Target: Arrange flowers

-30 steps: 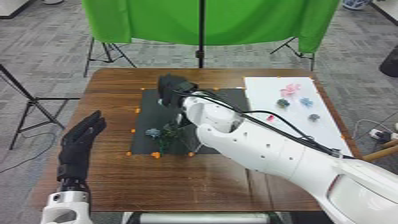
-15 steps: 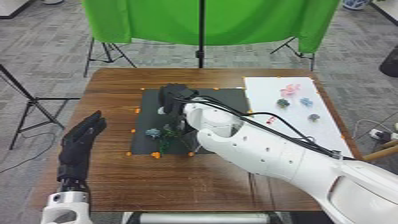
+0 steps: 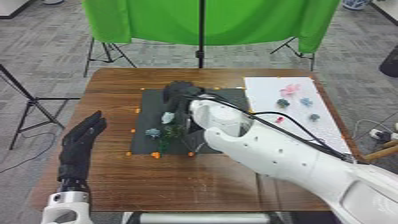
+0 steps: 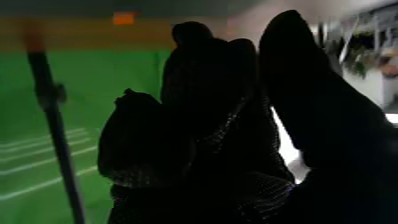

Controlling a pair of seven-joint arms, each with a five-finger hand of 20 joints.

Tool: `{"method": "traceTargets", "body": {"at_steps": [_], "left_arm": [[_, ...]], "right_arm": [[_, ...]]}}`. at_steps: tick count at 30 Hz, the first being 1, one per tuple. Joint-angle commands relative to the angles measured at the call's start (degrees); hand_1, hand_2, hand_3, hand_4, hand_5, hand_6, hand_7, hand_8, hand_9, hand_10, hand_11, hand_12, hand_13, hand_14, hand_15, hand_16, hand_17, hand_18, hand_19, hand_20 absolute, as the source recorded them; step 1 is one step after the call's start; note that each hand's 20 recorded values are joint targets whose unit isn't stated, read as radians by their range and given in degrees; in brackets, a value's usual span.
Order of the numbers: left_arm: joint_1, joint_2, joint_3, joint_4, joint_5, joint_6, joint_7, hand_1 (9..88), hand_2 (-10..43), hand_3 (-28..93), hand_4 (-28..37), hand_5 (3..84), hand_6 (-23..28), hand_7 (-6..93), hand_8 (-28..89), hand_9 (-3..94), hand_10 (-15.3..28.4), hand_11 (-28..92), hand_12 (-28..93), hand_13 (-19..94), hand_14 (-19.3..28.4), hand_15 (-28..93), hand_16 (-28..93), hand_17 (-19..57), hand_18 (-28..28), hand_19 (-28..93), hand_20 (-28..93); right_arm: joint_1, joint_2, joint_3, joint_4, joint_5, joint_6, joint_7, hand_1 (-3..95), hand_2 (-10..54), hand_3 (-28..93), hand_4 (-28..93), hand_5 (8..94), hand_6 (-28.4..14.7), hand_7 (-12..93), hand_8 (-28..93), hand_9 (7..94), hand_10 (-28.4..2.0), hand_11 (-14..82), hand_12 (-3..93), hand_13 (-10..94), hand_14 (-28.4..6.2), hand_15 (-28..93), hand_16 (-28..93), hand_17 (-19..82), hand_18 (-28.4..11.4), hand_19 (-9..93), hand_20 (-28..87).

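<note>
Nearest the robot's side of the table, the left hand in its black fabric glove [image 3: 78, 142] lies off the mat's left side, fingers straight, nothing in them; farther in, on the dark grey mat [image 3: 147, 107], I make out a dusty-blue flower [image 3: 153, 133] with green stems [image 3: 163, 144] beside it, and just beyond, a pale blue-white piece [image 3: 168, 117], its long axis running roughly near to far.

Past that is the black-gloved right hand [image 3: 181, 90], fingers loosely bent, thumb apart, and I can see nothing in its grasp; the pale piece lies on its near side, a little left, much closer to it than to the left hand. If the next move is a fetch, I'd say it must swing right, to the white sheet [image 3: 266, 92] with its pink flower [image 3: 290, 90]; the right arm [image 3: 258, 140] covers part of both mat and sheet, and whether the pale piece joins the stems I can't tell.
</note>
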State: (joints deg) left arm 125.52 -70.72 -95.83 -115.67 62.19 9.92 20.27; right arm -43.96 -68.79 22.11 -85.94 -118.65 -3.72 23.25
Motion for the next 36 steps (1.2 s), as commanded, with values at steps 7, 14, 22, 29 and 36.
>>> {"method": "traceTargets", "body": {"at_steps": [7,14,22,29,36], "left_arm": [[1.59,-1.05,-0.52,-0.08,0.41,-0.45,-0.64,30.9,-9.5,63,-20.2,44.8,2.8,11.5,-6,41.2,11.3,12,14,31,14.7,13,5,1.3,13.3,3,19],[1.48,-1.12,-0.47,-0.14,0.49,-0.45,-0.97,30.8,-9.5,63,-20.1,44.7,2.8,11.6,-6,41.1,11.3,12,14,31,14.6,13,5,1.3,13.3,3,19],[1.59,-1.28,-0.59,-0.18,0.49,-0.59,-1.23,30.8,-9.5,63,-20.3,44.8,2.7,11.5,-6,41.2,11.4,12,14,31,14.6,13,5,1.3,13.3,3,19],[1.72,-1.31,-0.40,-0.18,0.52,-0.92,-1.29,30.6,-9.5,63,-20.2,44.9,2.9,11.4,-6,41.2,11.4,12,14,31,14.7,13,5,1.3,13.3,3,19],[1.71,-1.33,-0.40,-0.21,0.52,-1.08,-1.68,30.5,-9.5,63,-20.5,44.9,3.0,11.3,-6,41.2,11.4,12,14,31,14.6,13,5,1.2,13.3,3,19]], "right_arm": [[-15.53,25.94,30.40,-16.30,0.10,4.06,11.49,41.4,-9.5,62,-15,58.2,0.1,12,-8,67.0,-16.4,12.4,19.1,86,-5.7,55,34,60,-12.3,93,48],[-24.88,30.55,40.77,-13.22,0.76,-6.71,17.37,35.5,-9.5,61,-13,49.1,-2.4,6,-6,56.1,-19.5,7.8,19.5,81,-8.3,56,32,55,-14.6,93,46],[-34.13,30.82,45.78,-12.14,0.31,-7.48,19.61,34.3,-9.5,61,-14,47.3,-2.5,6,-5,54.2,-20.1,7.4,20.1,80,-9.3,57,31,54,-15.2,93,45],[-37.29,29.56,45.72,-10.02,0.90,-7.73,20.26,34.1,-9.5,61,-14,48.3,-2.3,6,-5,55.7,-19.5,7.7,20.3,80,-8.8,57,31,54,-15.2,93,45],[-39.29,29.09,44.02,-8.03,-1.27,-1.09,17.81,37.3,-9.5,61,-14,51.3,-1.0,8,-6,59.0,-18.4,9.5,20.3,82,-7.8,57,31,56,-14.5,93,45]]}}
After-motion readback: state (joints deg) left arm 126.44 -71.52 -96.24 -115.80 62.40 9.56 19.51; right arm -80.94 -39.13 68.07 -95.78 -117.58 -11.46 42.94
